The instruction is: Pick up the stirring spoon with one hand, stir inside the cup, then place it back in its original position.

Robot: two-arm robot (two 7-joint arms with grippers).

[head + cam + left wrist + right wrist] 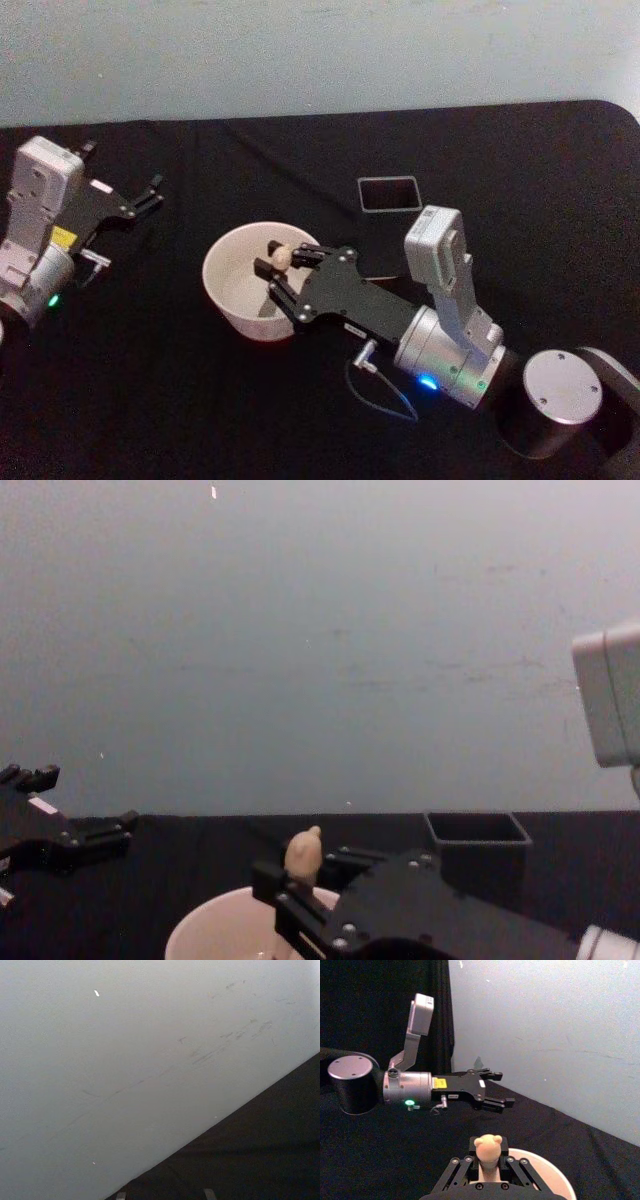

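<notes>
The cream-white cup [232, 290] stands at the table's centre. My right gripper [284, 266] reaches over its right rim, shut on the stirring spoon [282, 255]. The spoon stands upright, its beige animal knob [488, 1146] poking up between the fingers [470, 1159]; its stem and bowl are hidden inside the cup. From the chest, the knob [303, 854] rises above the cup [205, 935]. The dark grey square box [388, 193] sits behind and to the right of the cup, empty. My left gripper [148, 198] hovers open at the far left, well apart from the cup.
A black cloth covers the table [500, 150], with a pale wall [320, 630] behind it. The right arm's round base [562, 388] sits at the front right corner. A thin cable [385, 395] loops under the right wrist. Open cloth lies between the two arms.
</notes>
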